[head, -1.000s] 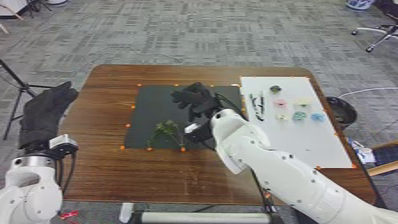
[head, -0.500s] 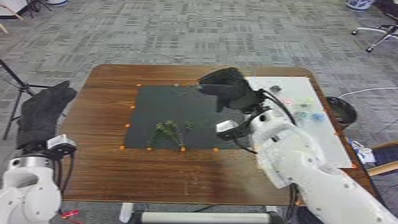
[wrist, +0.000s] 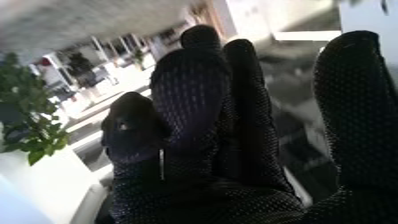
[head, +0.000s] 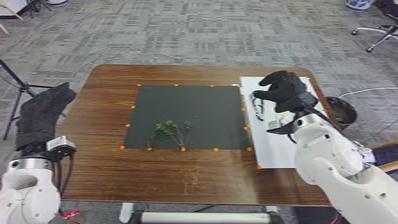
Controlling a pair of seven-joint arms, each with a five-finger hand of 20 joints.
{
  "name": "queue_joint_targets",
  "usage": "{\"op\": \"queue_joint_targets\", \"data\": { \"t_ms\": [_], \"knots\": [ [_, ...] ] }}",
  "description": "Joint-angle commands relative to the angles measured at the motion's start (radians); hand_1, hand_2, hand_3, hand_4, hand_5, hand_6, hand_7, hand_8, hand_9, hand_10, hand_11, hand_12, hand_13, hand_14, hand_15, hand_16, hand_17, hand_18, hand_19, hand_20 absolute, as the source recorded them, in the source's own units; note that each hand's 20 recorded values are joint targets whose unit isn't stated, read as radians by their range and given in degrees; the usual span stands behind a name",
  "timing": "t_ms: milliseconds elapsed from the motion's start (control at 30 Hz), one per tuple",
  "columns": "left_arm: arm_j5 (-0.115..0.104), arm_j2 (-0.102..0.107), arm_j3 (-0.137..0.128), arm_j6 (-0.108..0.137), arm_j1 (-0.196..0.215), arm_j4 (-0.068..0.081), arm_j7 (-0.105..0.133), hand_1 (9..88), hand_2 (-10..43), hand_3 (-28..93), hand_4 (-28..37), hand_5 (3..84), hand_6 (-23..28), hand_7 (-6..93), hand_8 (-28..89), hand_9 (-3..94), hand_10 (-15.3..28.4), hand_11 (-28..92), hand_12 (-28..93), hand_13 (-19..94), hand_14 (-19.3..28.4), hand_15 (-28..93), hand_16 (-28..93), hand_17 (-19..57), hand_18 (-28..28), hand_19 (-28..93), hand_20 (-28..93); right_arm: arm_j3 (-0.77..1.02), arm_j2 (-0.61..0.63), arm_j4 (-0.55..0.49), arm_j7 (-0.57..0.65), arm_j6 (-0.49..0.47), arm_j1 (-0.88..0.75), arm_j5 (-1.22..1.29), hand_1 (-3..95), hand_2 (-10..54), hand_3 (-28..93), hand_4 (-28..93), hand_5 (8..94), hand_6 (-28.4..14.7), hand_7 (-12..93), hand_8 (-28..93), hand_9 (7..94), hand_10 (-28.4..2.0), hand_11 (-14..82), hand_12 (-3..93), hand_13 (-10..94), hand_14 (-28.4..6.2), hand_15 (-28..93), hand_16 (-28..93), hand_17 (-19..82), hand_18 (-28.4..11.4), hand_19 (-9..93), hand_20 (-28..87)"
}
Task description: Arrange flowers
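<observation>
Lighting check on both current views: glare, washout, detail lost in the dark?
Head view: fairly even light, no harsh shadows on the wooden table; white sheet bright, right hand nearly solid black against it. Right wrist view: backlit, bright patches washed out behind the dark glove.

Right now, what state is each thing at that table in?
Green leafy sprigs: lying on the dark mat.
Dark mat: flat.
White sheet: flat, partly covered.
Black strips: on the sheet, partly hidden.
Right hand: open, above the sheet.
Left hand: open, beside the table.
</observation>
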Motion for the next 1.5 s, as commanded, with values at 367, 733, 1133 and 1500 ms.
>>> {"op": "queue_joint_targets", "data": {
  "t_ms": [367,733,1133,1500],
  "knots": [
    [0.028,0.002,0.020,-0.022,-0.014,-0.001,-0.007,26.3,2.9,70,-27.1,54.1,-1.1,15.9,-9,48.7,14.2,20,11,35,17.2,20,2,2.8,12.6,11,17,-0.154,-0.117,0.297,0.046,-0.200,0.285,-0.125,35.4,-9.5,60,-13,60.7,-1.4,19,-4,68.6,-15.9,18.3,21.9,85,-5.8,56,32,55,-16.1,93,48],
    [0.029,-0.004,0.016,-0.022,-0.015,-0.003,0.001,26.3,2.9,70,-27.0,54.2,-1.3,16.1,-9,48.7,14.2,20,11,35,17.2,20,2,2.8,12.6,11,16,-0.167,-0.125,0.359,0.067,-0.325,0.321,-0.154,35.0,-9.5,61,-13,57.4,-1.3,18,-4,63.4,-16.7,15.9,22.1,84,-6.1,57,32,55,-16.2,93,48],
    [0.029,-0.014,0.010,-0.024,-0.007,-0.008,-0.002,26.6,2.8,70,-26.9,54.4,-1.6,16.4,-9,48.6,14.2,20,11,35,17.3,20,2,2.9,12.6,11,17,-0.156,-0.149,0.364,0.084,-0.392,0.268,-0.120,34.3,-9.5,59,-12,57.1,-2.0,17,-3,62.4,-17.2,14.9,21.9,84,-6.1,57,31,55,-15.8,93,48],
    [0.028,-0.016,0.012,-0.030,-0.011,-0.006,-0.001,26.7,2.8,70,-26.9,54.3,-1.4,16.2,-9,48.7,14.2,20,11,35,17.2,20,2,2.8,12.6,11,17,-0.174,-0.155,0.363,0.098,-0.400,0.253,-0.111,38.0,-9.5,60,-12,55.3,-7.5,16,-1,65.0,-16.9,16.4,21.5,84,-5.5,57,31,56,-15.2,93,47]
  ]
}}
